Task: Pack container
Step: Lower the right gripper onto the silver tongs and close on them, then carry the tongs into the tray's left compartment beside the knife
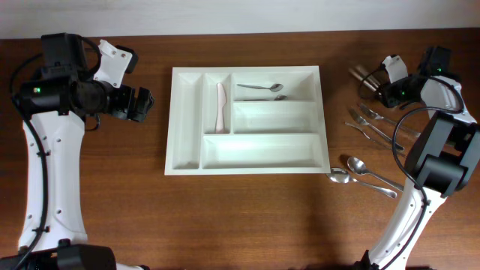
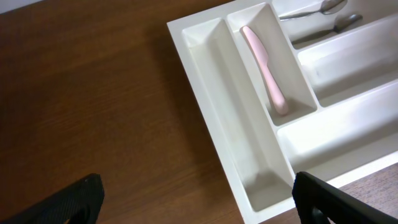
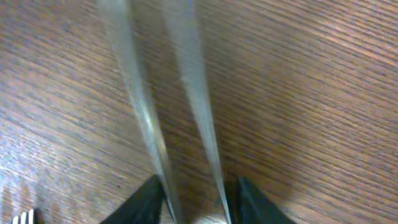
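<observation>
The right claw (image 3: 200, 199) is low over the tabletop (image 1: 97, 187). Its fingers (image 3: 148, 198) are set narrow about two silver cutlery handles (image 3: 140, 106) that lie side by side. Whether they actually pinch the metal cannot be told. Near it, on the right side of the tabletop, lie loose forks (image 1: 375, 124) and, closer to the front edge, loose spoons (image 1: 364, 171). The left claw (image 2: 198, 186) stands wide and holds nothing, hovering just off the left end of the container (image 1: 171, 120). The container sits mid-tabletop between the arms, its long axis running left to right and its two narrow compartments at the left end. A pink knife (image 1: 220, 107) lies lengthwise in the inner narrow compartment. Two small spoons (image 1: 259, 87) lie in the far long compartment.
</observation>
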`<state>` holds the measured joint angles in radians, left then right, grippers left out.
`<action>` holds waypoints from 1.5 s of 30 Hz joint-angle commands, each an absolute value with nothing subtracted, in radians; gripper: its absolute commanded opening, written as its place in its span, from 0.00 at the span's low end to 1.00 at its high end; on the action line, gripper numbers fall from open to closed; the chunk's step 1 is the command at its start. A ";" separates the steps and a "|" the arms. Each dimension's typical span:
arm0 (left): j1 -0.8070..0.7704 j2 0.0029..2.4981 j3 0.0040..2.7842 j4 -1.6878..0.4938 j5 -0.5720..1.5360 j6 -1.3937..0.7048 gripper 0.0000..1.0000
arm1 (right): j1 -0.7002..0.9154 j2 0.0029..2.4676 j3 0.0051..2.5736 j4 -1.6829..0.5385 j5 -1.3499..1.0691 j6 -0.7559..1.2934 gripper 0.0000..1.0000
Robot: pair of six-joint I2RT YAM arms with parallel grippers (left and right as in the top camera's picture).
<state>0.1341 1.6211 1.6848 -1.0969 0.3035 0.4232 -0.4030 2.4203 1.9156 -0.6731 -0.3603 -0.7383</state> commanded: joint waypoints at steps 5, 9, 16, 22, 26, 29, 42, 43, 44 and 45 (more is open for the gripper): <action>0.134 1.593 1.689 -1.097 0.315 0.436 0.99 | -0.398 2.444 1.934 -0.670 -0.356 -0.698 0.26; 0.134 1.593 1.689 -1.097 0.315 0.436 0.99 | -0.398 2.444 1.934 -0.668 -0.356 -0.671 0.24; 0.134 1.593 1.689 -1.097 0.315 0.436 0.99 | -0.398 2.444 1.934 -0.658 -0.356 -0.639 0.16; 0.134 1.593 1.689 -1.097 0.315 0.436 0.99 | -0.398 2.443 1.938 -0.655 -0.360 -0.600 0.10; 0.134 1.593 1.689 -1.097 0.315 0.436 0.99 | -0.398 2.439 1.967 -0.659 -0.369 -0.533 0.06; 0.134 1.593 1.689 -1.097 0.315 0.436 0.99 | -0.398 2.436 1.998 -0.670 -0.395 -0.506 0.04; 0.134 1.593 1.689 -1.097 0.315 0.436 0.99 | -0.362 2.405 2.215 -0.923 -0.519 -0.473 0.04; 0.134 1.593 1.689 -1.097 0.315 0.436 0.99 | -0.353 2.400 2.234 -0.944 -0.533 -0.473 0.04; 0.134 1.593 1.689 -1.097 0.315 0.436 0.99 | -0.340 2.395 2.260 -0.974 -0.549 -0.473 0.04; 0.134 1.593 1.689 -1.097 0.315 0.436 0.99 | -0.329 2.392 2.281 -0.999 -0.563 -0.473 0.04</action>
<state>0.1341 1.6211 1.6848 -1.0969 0.3035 0.4232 -0.3756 2.4268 2.2070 -0.9638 -0.4698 -0.4786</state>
